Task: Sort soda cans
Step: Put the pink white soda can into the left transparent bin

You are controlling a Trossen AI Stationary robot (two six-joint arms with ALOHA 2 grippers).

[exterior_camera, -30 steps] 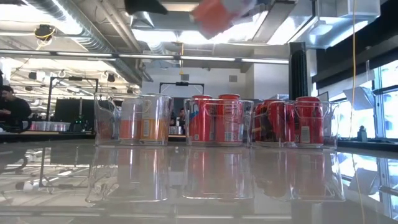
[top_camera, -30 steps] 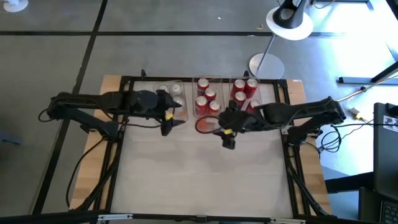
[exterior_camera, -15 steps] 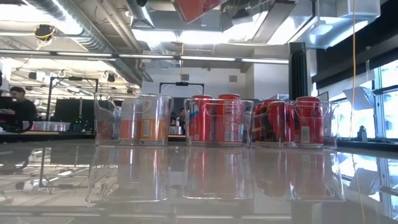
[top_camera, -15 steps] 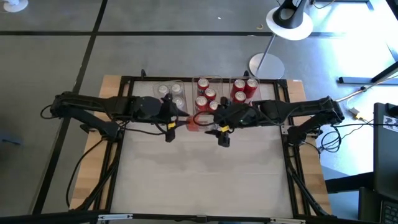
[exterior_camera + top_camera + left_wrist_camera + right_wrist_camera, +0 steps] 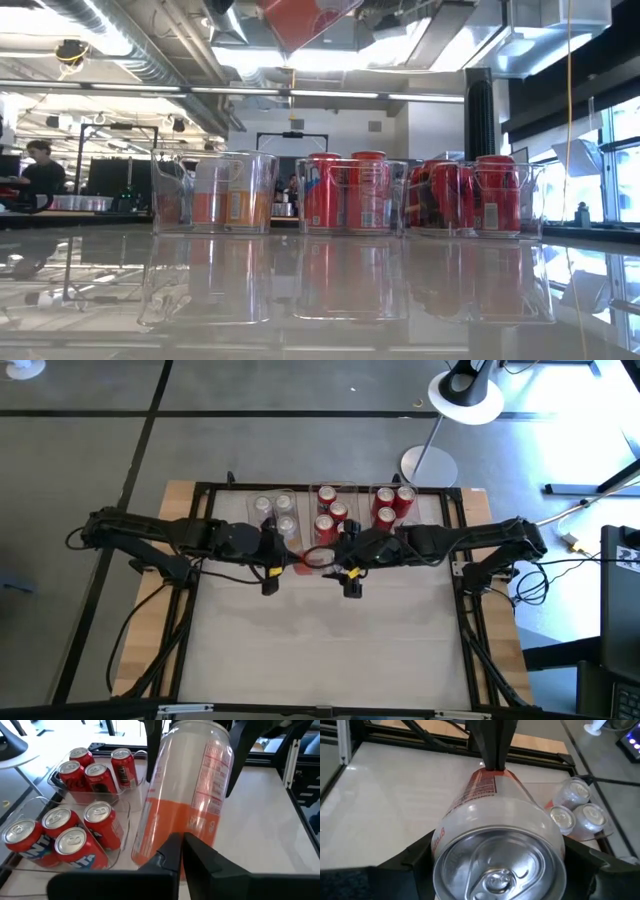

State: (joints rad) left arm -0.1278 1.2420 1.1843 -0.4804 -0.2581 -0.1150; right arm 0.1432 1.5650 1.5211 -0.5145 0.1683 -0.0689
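Observation:
A white and orange soda can point(image 5: 314, 557) hangs in the air in front of the bins, between my two grippers. My right gripper point(image 5: 328, 557) is shut on it, and the can's silver lid point(image 5: 496, 870) faces that wrist. My left gripper point(image 5: 182, 840) is shut, its tips at the can's orange bottom end. In the low view the can point(image 5: 300, 20) shows tilted, high above the table. Silver-topped pale cans stand in the left bin point(image 5: 272, 512). Red cans stand in the middle bin point(image 5: 331, 516) and the right bin point(image 5: 394, 502). My left gripper's shut fingertips point(image 5: 493, 764) meet the rim of the can's bottom end point(image 5: 492, 774), coming from the table's left, slanting down; whether they press on it I cannot tell. My right gripper pinches the can's side wall near the lid point(image 5: 440, 851) between its two fingers point(image 5: 415, 857). The fingers come from the table's right, slanting down, and lie along the can. The can is lifted clear of the table.
The three clear bins stand in a row along the far edge point(image 5: 215, 192), point(image 5: 350, 195), point(image 5: 470, 195). A black frame point(image 5: 200, 495) runs round the table. The wide white surface point(image 5: 320, 640) lies between the arms and the near edge.
My right gripper has carried the can toward the table's left, up to the left gripper. My left gripper has shut and moved a little toward the near edge. The can has stayed high above the table.

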